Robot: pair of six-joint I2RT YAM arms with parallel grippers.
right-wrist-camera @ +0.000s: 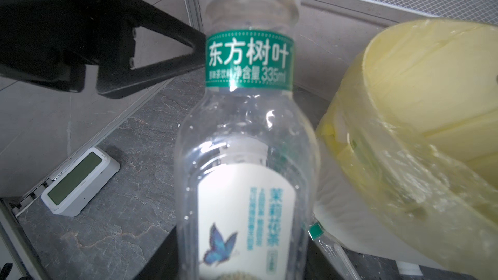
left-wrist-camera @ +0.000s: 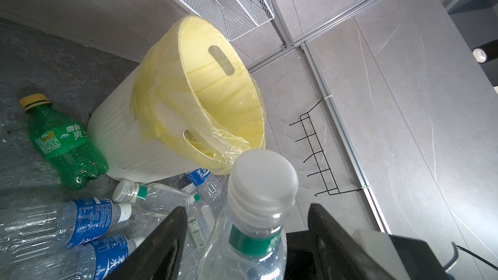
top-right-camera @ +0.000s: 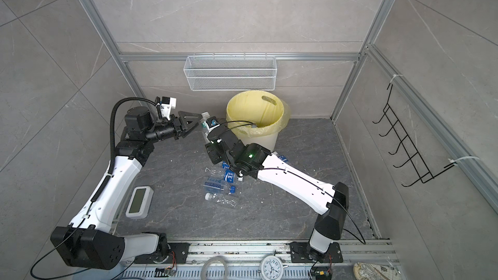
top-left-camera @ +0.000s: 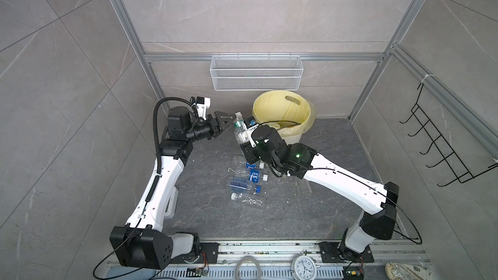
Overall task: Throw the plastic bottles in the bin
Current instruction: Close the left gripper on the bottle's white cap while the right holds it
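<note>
Overhead view of a grey stone-patterned floor (top-left-camera: pixel 310 211) inside a tiled booth. The right gripper (top-left-camera: pixel 244 148) is clamped on the lower body of a clear bottle (top-left-camera: pixel 239 130) that has a white cap, a green neck band and a pale butterfly label. It holds the bottle roughly upright and raised off the floor, just beside the bin (top-left-camera: pixel 280 109).

The bin is a cream ribbed bucket lined with a yellow bag (top-left-camera: pixel 310 119). It stands by the back wall, below a white mesh basket (top-left-camera: pixel 256 74). Little can be seen of what lies inside it.

The left gripper (top-left-camera: pixel 231 122) reaches in from the side at neck height. In the left wrist view its two black fingers (left-wrist-camera: pixel 161 238) stand apart on either side of the bottle's neck with gaps showing — spread, not gripping.

Several more plastic bottles (top-left-camera: pixel 248 181) with blue labels lie on their sides in a loose heap on the floor in front of the bin. A green bottle (left-wrist-camera: pixel 64 144) lies just beside the bin's base.

The held bottle looks empty, so it is probably very light. Its thin clear wall would likely dent under a hard squeeze and feel slick. The threaded neck under the cap looks the stiffest part — a second hold there should be firm.
</note>
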